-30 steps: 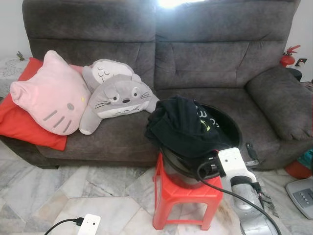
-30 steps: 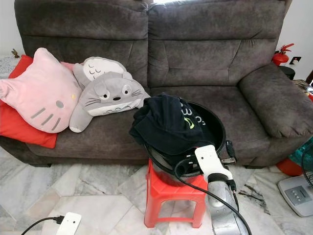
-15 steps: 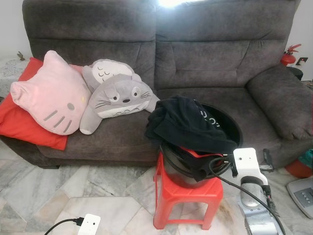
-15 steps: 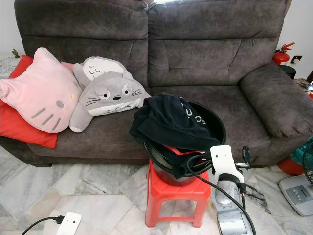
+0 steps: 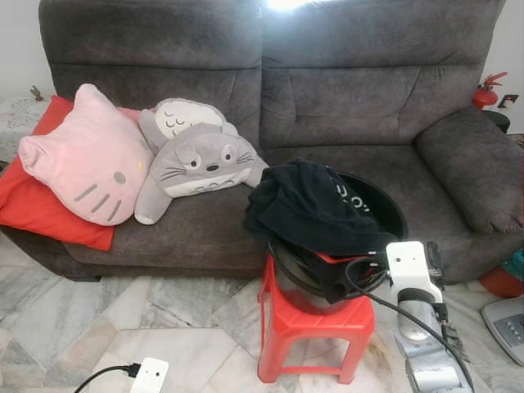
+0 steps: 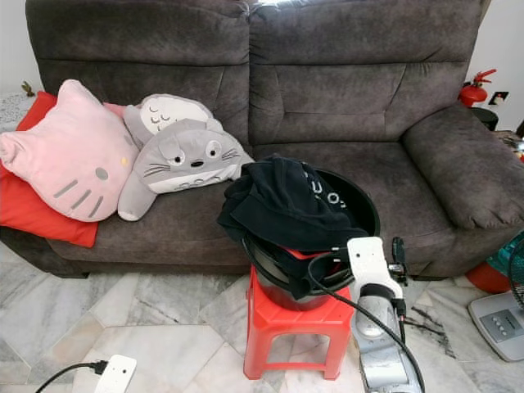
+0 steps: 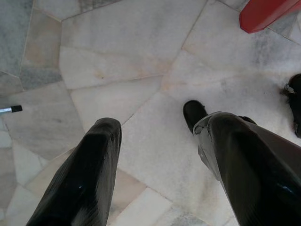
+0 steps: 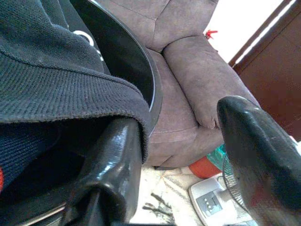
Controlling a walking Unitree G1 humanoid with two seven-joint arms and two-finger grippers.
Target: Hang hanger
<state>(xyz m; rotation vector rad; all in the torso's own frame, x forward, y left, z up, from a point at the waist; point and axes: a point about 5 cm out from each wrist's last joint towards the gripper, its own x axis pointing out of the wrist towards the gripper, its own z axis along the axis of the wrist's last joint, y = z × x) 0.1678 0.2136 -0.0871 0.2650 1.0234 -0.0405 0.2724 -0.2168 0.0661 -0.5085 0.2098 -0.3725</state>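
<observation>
Hanger – only a red strip [image 5: 326, 256] showed under the black garment [image 5: 307, 209] heaped in the dark basin [image 5: 388, 206], too covered to be sure of. The right gripper [image 8: 176, 117] stood wide apart at the basin's near right rim, one finger [image 8: 115, 165] against the garment's hem, holding nothing. The left gripper [image 7: 162, 122] hung parted over the marble floor [image 5: 98, 319]. The basin sat on a red stool [image 5: 315, 323] before a grey sofa [image 5: 344, 106] – a white appliance [image 5: 509, 326] was cut off at right.

Home living room: grey sofa [image 5: 270, 106], plush cushions [image 5: 196, 160].
</observation>
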